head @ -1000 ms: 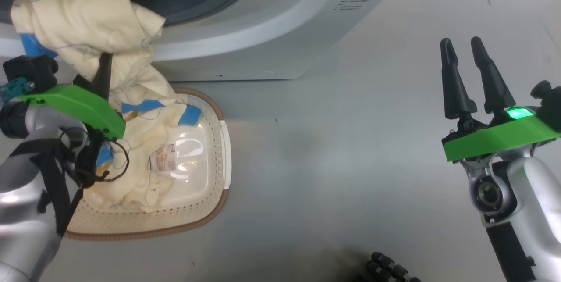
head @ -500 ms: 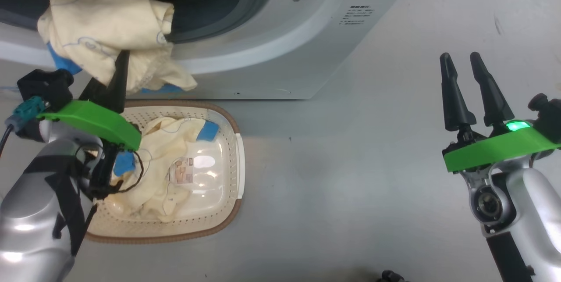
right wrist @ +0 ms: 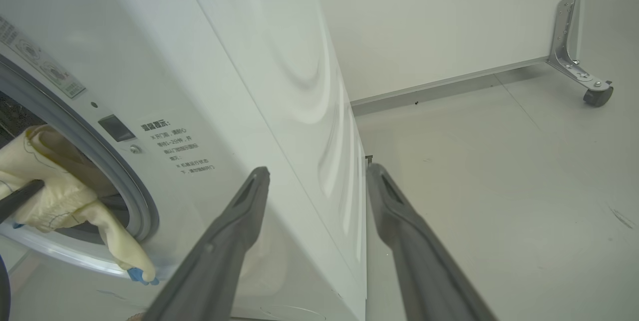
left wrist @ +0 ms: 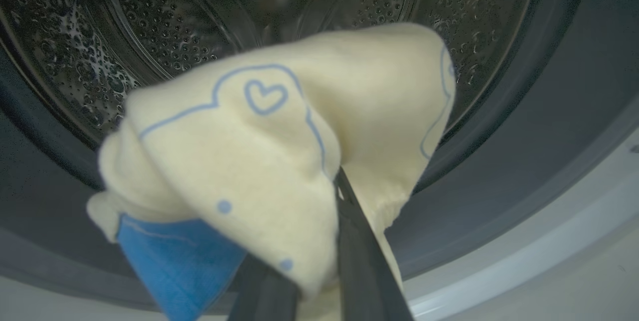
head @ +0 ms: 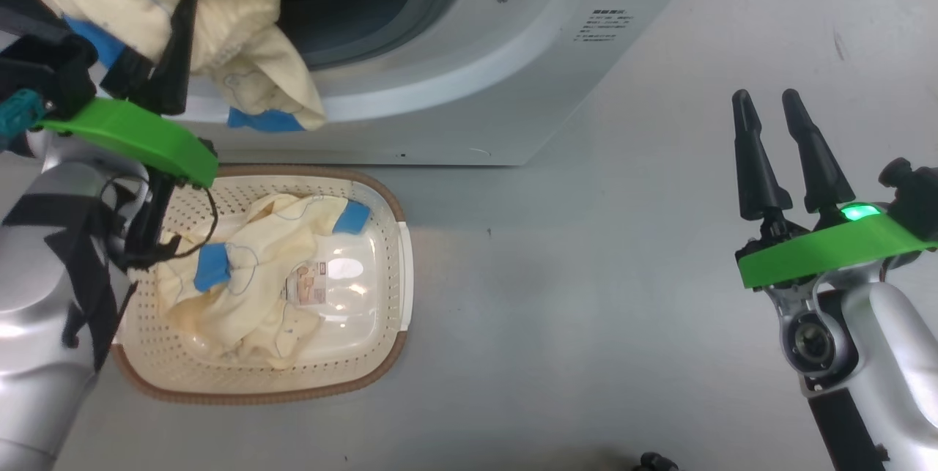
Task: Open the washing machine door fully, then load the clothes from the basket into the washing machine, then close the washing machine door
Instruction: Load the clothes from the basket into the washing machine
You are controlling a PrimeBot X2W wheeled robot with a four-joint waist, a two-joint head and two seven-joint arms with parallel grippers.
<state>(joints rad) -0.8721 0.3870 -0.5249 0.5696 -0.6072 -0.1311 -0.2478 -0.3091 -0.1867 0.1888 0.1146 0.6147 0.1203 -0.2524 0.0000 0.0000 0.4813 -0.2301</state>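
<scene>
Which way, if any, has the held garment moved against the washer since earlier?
Yes, up. The garment in the left gripper trailed past the washer's bottom edge into the basket; now it ends above that edge.

Right hand point(head: 765, 99) and left hand point(head: 168, 17): each has two long tapered black fingers point(head: 755, 163) on a bright green plate point(head: 828, 244) atop a silver forearm point(head: 898, 339); lit green lamp point(head: 859, 212) on the right plate, black straps point(head: 84, 273), looped black cable point(head: 215, 218) and teal connector point(head: 18, 108) on the left.
</scene>
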